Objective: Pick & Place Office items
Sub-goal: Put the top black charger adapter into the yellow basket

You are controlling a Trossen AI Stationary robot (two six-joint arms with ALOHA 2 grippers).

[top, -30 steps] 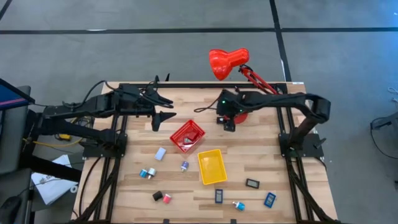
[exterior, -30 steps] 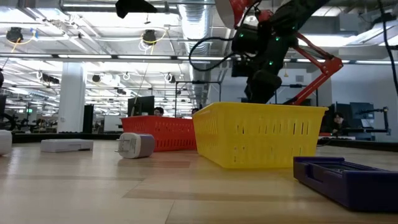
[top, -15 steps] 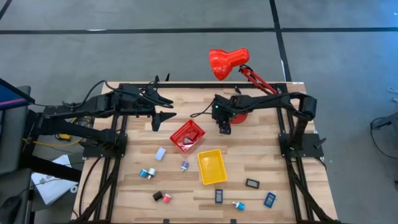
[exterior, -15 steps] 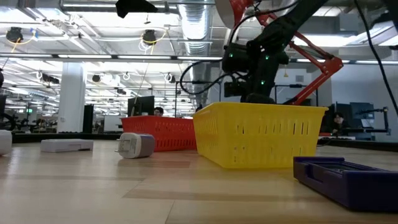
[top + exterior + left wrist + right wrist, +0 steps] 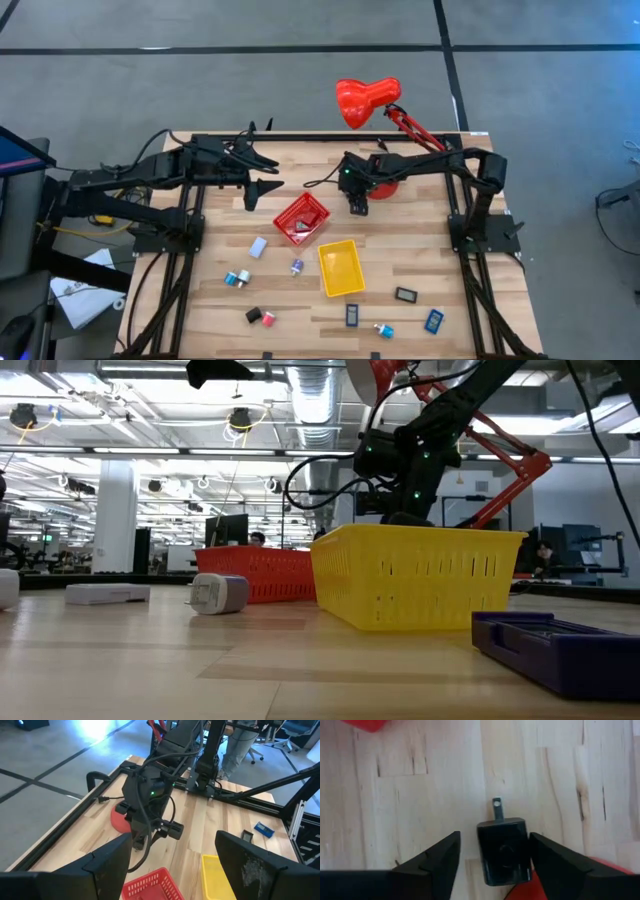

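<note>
- Wooden table carries a red tray, a yellow tray and scattered small office pieces.
- One black block with a metal tab lies on the wood beside the lamp base, between the spread fingers of the right gripper, untouched.
- Right arm reaches across the table, wrist bent down.
- Left gripper hovers wide open near the table's far left corner.
</note>
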